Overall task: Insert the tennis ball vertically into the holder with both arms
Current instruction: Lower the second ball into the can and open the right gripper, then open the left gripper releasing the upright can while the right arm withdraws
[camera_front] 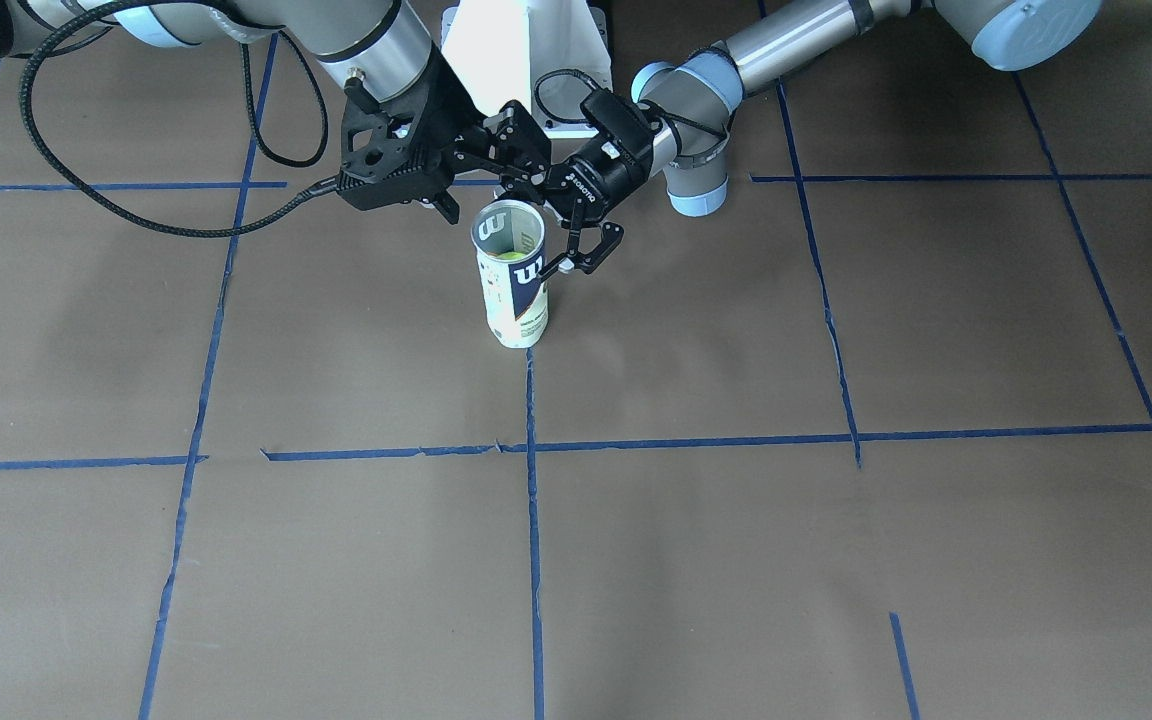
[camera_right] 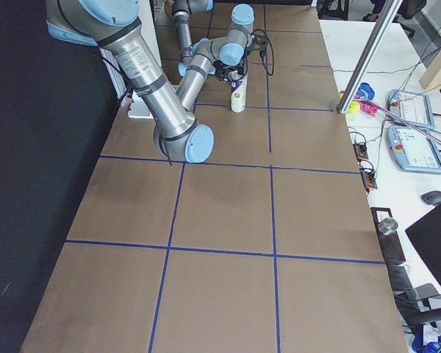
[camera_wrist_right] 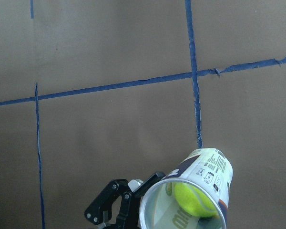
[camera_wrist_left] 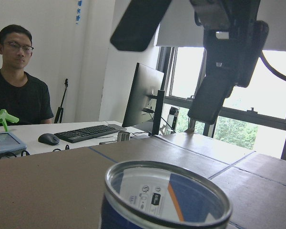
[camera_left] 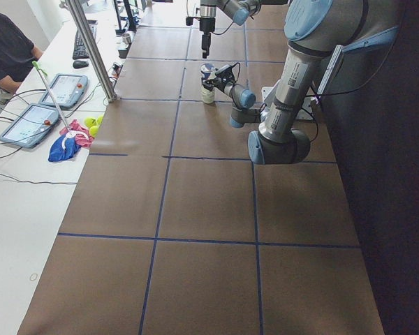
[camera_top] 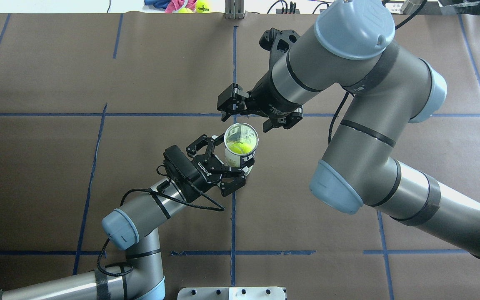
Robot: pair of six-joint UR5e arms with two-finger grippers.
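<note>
Overhead exterior view, just left of centre: the holder [camera_top: 248, 159] stands upright on the brown table [camera_top: 77, 166], and the tennis ball [camera_top: 240, 147] already lies inside it, below the open rim. The right gripper [camera_top: 251, 116] hangs just above and beyond the rim, fingers spread and empty. The left gripper [camera_top: 228, 158] reaches in from the lower left with one finger on each side of the can. Whether its pads press the wall or merely stand beside it cannot be told. What seems left is to clear away. The right arm would best rise straight up so no finger catches the rim, and the left should ease off evenly so the light can does not tip. How deep the ball sits is unclear and its print is unreadable. The left wrist view cuts the can off below its rim, and both side views show the grippers too small to judge.
</note>
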